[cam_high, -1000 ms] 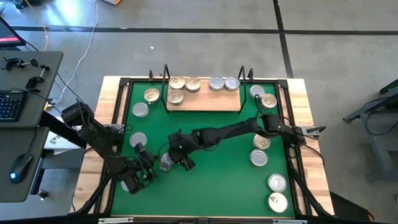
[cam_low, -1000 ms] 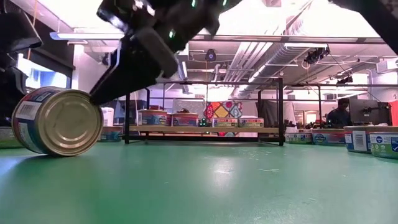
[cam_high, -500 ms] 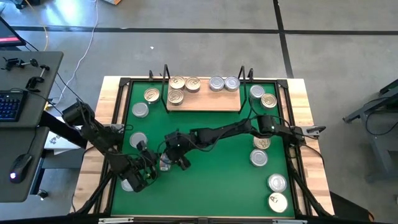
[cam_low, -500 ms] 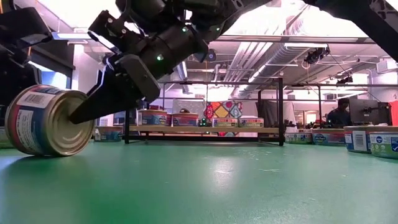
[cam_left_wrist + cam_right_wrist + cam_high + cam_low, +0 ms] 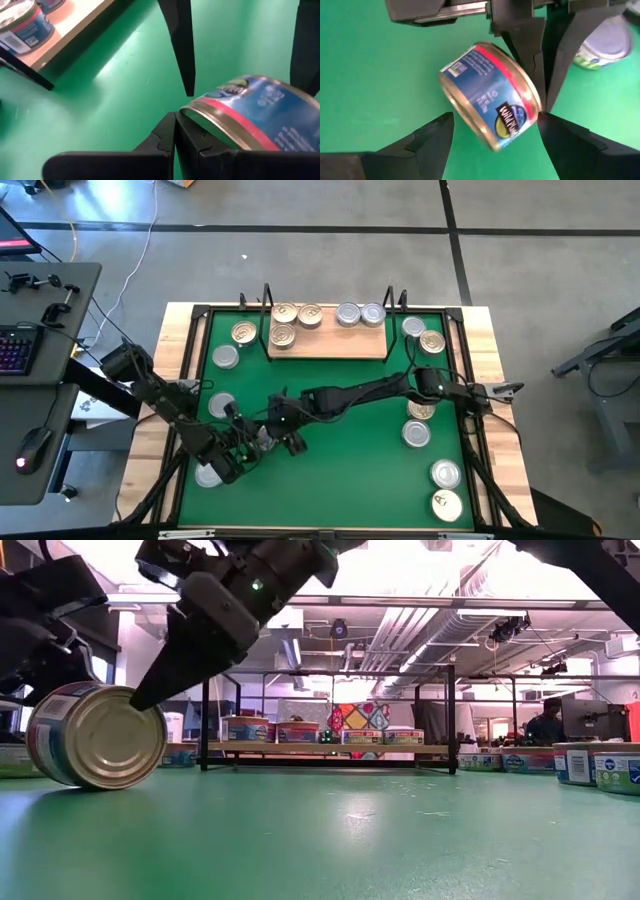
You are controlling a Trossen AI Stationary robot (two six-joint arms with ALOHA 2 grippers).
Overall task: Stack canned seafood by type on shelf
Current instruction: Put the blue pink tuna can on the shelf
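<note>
Nearest the low camera, at about nine o'clock on the green mat (image 5: pixel 340 460), we see a small round tin with a blue-and-red label and a gold-toned end (image 5: pixel 92 735), tipped on its edge with the flat end facing the camera. Half a second ago it sat in about the same place, at about the same tilt, so we judge it is not being lifted.

The right gripper (image 5: pixel 492 135) straddles this tin with its fingers spread wide, one dark finger (image 5: pixel 190 640) angled down onto the tin's upper rim. The left gripper (image 5: pixel 175 125), fingers pressed together and holding nothing, has moved in beside the tin from the eight o'clock side and appears to brace it.

Farther off, toward twelve o'clock, the light wooden shelf with black wire uprights (image 5: pixel 330 345) carries three gold-lidded tins (image 5: pixel 283 335) in one group and two silver-lidded tins (image 5: pixel 360 314) in another. The remaining loose tins (image 5: pixel 444 473) lie around the mat, so most of the sorting is not yet done.
</note>
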